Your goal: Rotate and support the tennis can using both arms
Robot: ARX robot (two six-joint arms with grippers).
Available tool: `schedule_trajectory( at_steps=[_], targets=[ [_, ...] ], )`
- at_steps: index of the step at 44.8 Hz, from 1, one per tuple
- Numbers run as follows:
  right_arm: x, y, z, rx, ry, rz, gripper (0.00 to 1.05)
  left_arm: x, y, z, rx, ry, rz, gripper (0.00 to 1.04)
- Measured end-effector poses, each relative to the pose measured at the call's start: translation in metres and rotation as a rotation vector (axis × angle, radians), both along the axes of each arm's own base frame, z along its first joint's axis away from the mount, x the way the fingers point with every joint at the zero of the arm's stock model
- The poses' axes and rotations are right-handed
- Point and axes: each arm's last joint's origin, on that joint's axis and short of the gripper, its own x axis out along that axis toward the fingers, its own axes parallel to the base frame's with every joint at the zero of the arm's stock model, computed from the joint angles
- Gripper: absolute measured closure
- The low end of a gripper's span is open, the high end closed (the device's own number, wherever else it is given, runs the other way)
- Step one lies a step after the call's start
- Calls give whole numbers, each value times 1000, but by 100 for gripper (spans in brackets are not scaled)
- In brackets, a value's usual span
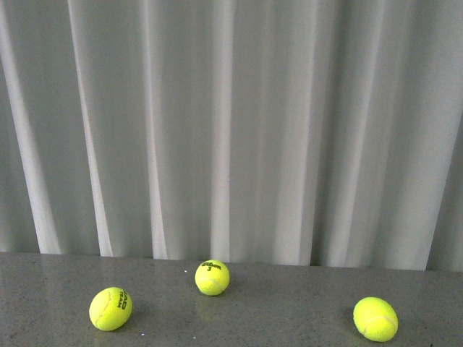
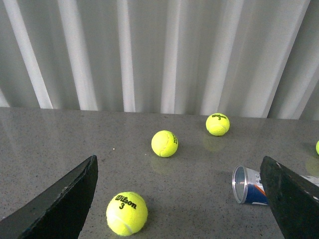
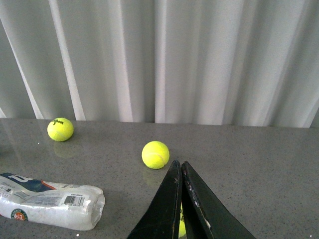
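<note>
L gripper [image 2: 178,164] hangs spread wide above the grey speckled tabletop [image 2: 60,139]; R gripper [image 3: 179,168] is pressed together, nothing visibly pinched. The clear plastic tennis can with navy, white & orange label [image 2: 248,185] lies on its side just beside the L gripper, partly behind one finger [image 2: 291,199], and apart from the R gripper. Looks like approach stage, no contact yet. Next move prob. needs one gripper at each end. Can's mouth looks empty; yellow-green tennis balls [image 2: 127,213] lie loose outside.
</note>
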Motion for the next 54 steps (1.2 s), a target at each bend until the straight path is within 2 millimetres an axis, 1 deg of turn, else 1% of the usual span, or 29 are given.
schedule_trajectory(
  at_steps=[5,10,13,23,24,27,29,31,42,43,45,47,48,51,54],
  targets=[
    [-2,0,0,0,0,0,101,0,0,0,0,0,0,7],
    [-9,0,-5,0,37,1,101,0,0,0,0,0,0,7],
    [-12,0,-3,0,5,1,101,0,0,0,0,0,0,7],
    [-12,0,-3,-2,6,1,101,0,0,0,0,-1,0,7],
    [-12,0,-3,-1,6,1,98,0,0,0,0,-1,0,7],
    [-12,0,-3,-1,6,1,82,0,0,0,0,-1,0,7],
    [-12,0,-3,-1,6,1,75,0,0,0,0,-1,0,7],
    [-12,0,-3,-1,6,1,64,0,0,0,0,-1,0,7],
    [-12,0,-3,-1,6,1,27,0,0,0,0,-1,0,7],
    [-12,0,-3,-1,6,1,26,0,0,0,0,-1,0,7],
    [-12,0,-3,-1,6,1,18,0,0,0,0,-1,0,7],
    [-12,0,-3,-1,6,1,8,0,0,0,0,-1,0,7],
    [-12,0,-3,0,6,1,5,0,0,0,0,-1,0,7],
    [-12,0,-3,-1,6,1,8,0,0,0,0,-1,0,7],
    [-12,0,-3,-1,6,1,7,0,0,0,0,-1,0,7]
  ],
)
